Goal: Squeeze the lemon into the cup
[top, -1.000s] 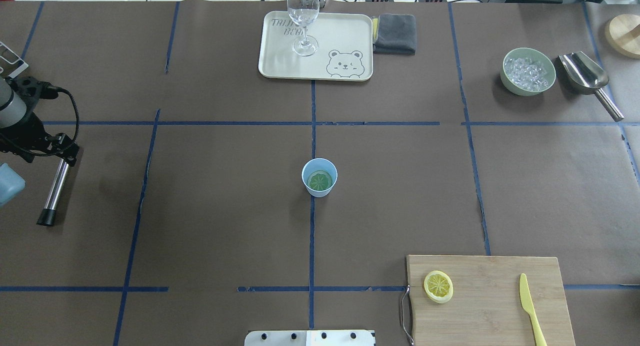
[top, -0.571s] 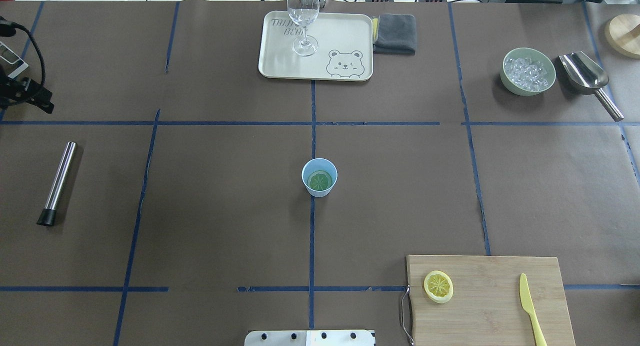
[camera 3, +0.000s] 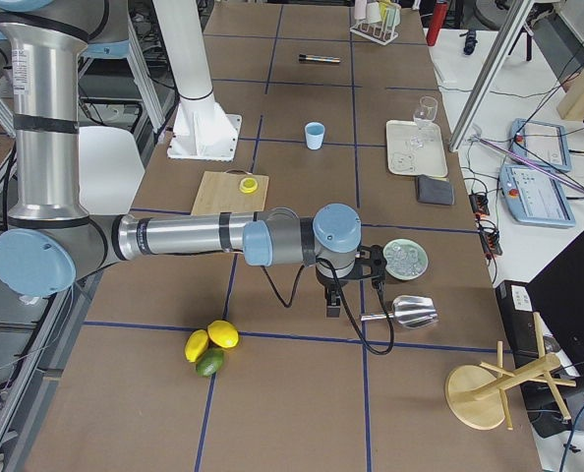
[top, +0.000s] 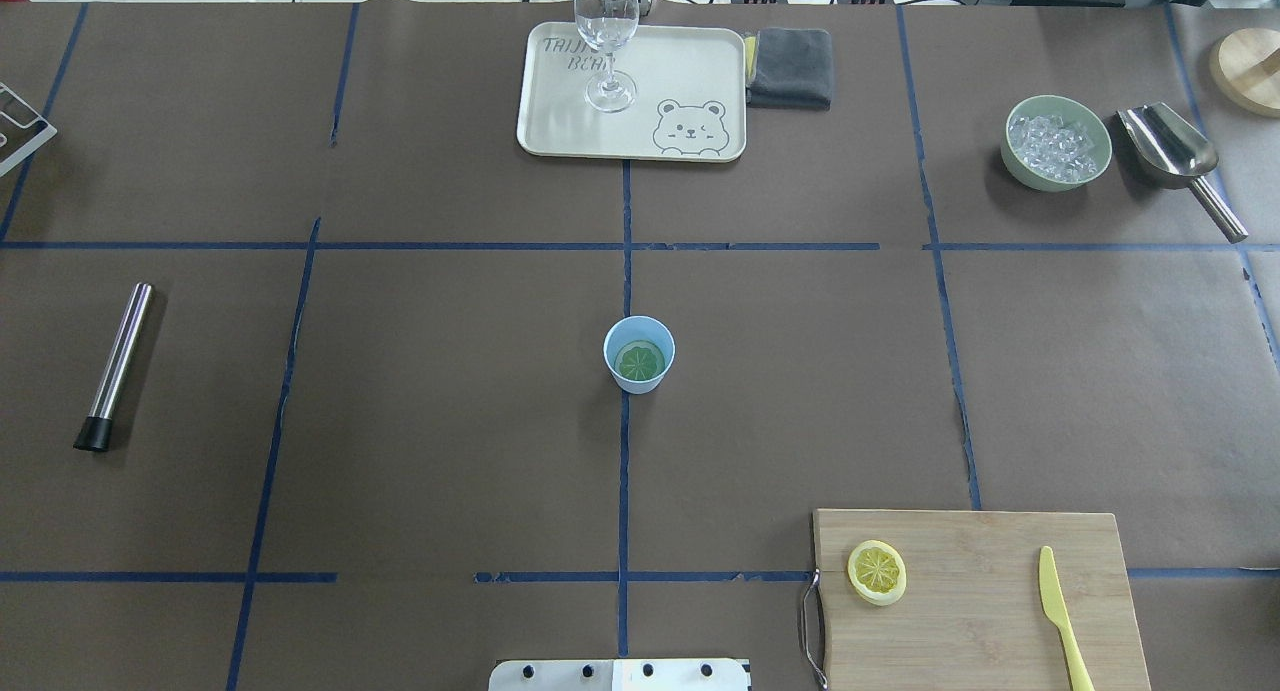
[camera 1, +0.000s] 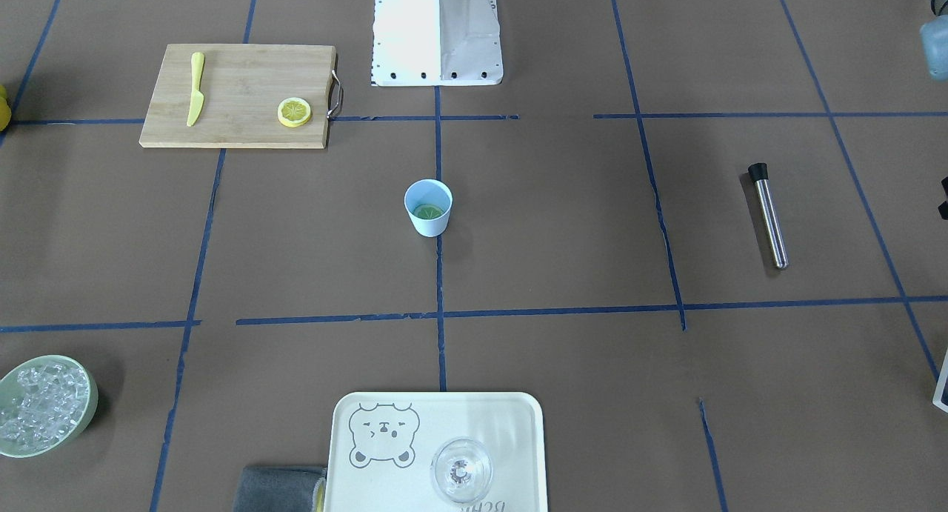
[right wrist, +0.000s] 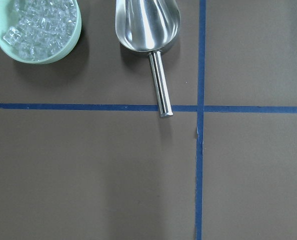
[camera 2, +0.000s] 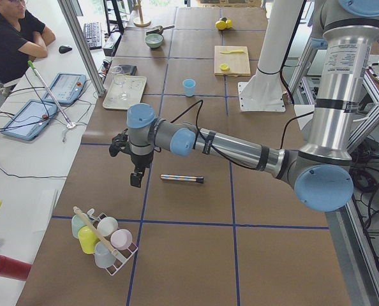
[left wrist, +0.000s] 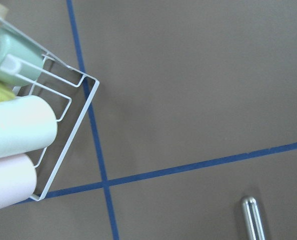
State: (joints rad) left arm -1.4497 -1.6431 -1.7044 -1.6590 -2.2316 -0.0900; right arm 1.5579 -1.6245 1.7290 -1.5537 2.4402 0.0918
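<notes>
The pale-blue cup [top: 639, 354] stands upright at the table's middle, also seen in the front view [camera 1: 428, 207]. A greenish lemon slice [top: 640, 361] lies flat inside it. A second, yellow lemon slice [top: 877, 572] lies on the wooden cutting board [top: 990, 611]. My left gripper [camera 2: 136, 178] shows only in the left side view, hanging above the table far from the cup; it is open. My right gripper [camera 3: 332, 307] shows only in the right side view, near the ice bowl; it is open too.
A steel rod with a black tip [top: 118, 363] lies at the left. A tray [top: 690, 71] with a clear glass [top: 606, 41] and a grey cloth [top: 790, 66] sit at the back. A green ice bowl [top: 1057, 142], a metal scoop [top: 1170, 151] and a yellow knife [top: 1058, 611] are on the right. A wire cup rack [camera 2: 103, 239] stands near the left gripper.
The left arm has pulled away from the steel rod and left the overhead view at the left edge. The rod, cup and lemon slices have not moved.
</notes>
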